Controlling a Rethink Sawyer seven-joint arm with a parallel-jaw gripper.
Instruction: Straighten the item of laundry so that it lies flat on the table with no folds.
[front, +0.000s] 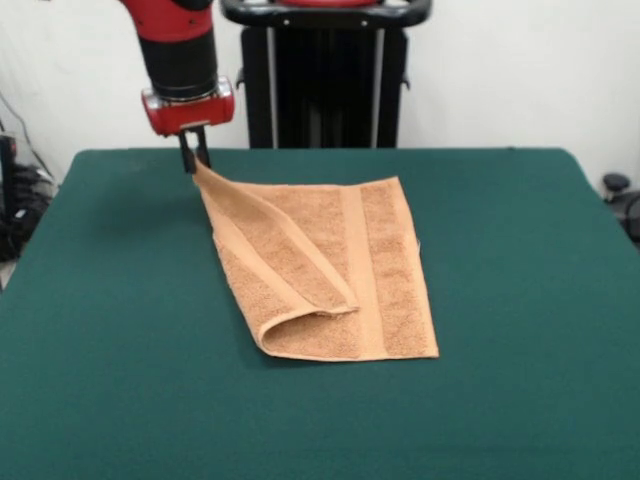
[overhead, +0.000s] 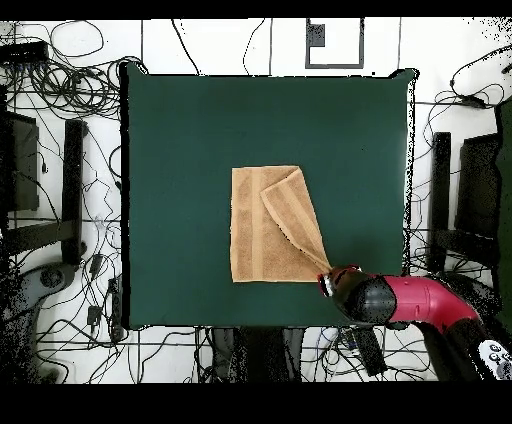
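Pinched tight in the gripper (front: 195, 163): one corner of the towel (front: 375, 270), hoisted clear of the table (front: 120, 340), jaws clamped on the cloth. Draped down from that raised corner in a slanting flap, doubled over the rest (a rounded fold at the flap's low end). Flat on the green top otherwise, about mid-table, one woven band plain along the flat part. Seen from overhead, gripper (overhead: 328, 274) just past the towel's (overhead: 252, 235) corner.

Orange-tan towel (overhead: 262, 228) near centre of green bench (overhead: 180, 130), one side folded over diagonally, its lifted corner running to the red-black arm's gripper (overhead: 327, 276) near the bench edge.
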